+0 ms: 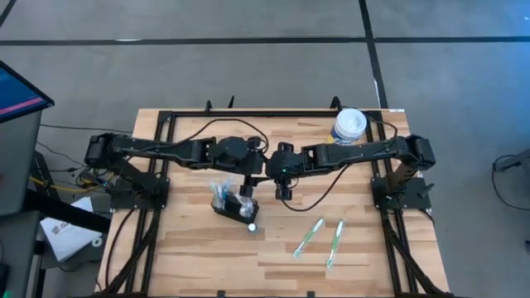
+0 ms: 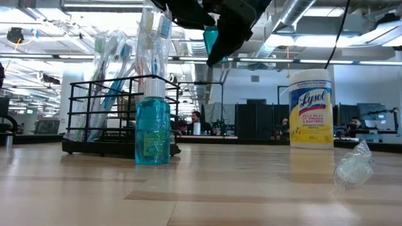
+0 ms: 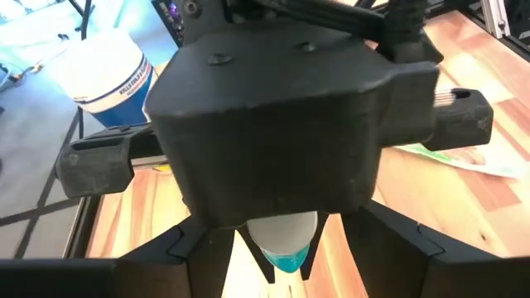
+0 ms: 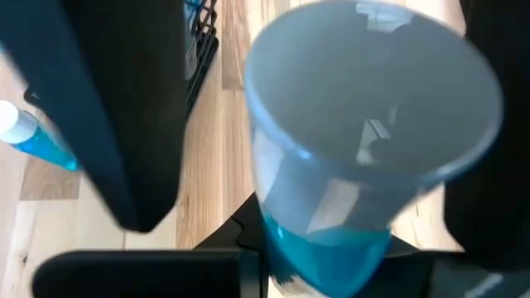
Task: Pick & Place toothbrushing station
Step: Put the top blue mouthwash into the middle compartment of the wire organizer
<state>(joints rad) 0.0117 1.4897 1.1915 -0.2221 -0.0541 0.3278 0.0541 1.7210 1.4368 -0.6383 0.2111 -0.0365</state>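
Nearest the table's front edge, two loose toothbrushes (image 1: pixel 321 238) lie well clear of the arms and are at little risk. Just behind them a blue bottle (image 2: pixel 152 127) stands right in front of the toothbrushing station (image 1: pixel 225 202), the black wire holder left of the table's middle, crammed with packaged brushes. That upright bottle is the first hazard: an arm coming down for the holder could clip it and send it rolling. Above and slightly behind, the right gripper (image 1: pixel 286 189) is clamped on a second small bottle (image 4: pixel 356 157) of blue liquid with a pale cap, held in the air. The left gripper (image 1: pixel 247 185) sits close against it, its fingers (image 3: pixel 153 258) spread wide on either side of that bottle. With the two wrists so near, the likely failure is a collision, or a release before the other side has a firm hold. The bottle would then drop onto the holder and tip its tall brushes. Farthest back, the yellow canister (image 1: pixel 349 126) beside the right arm's forearm could be swept if that arm swings outward.
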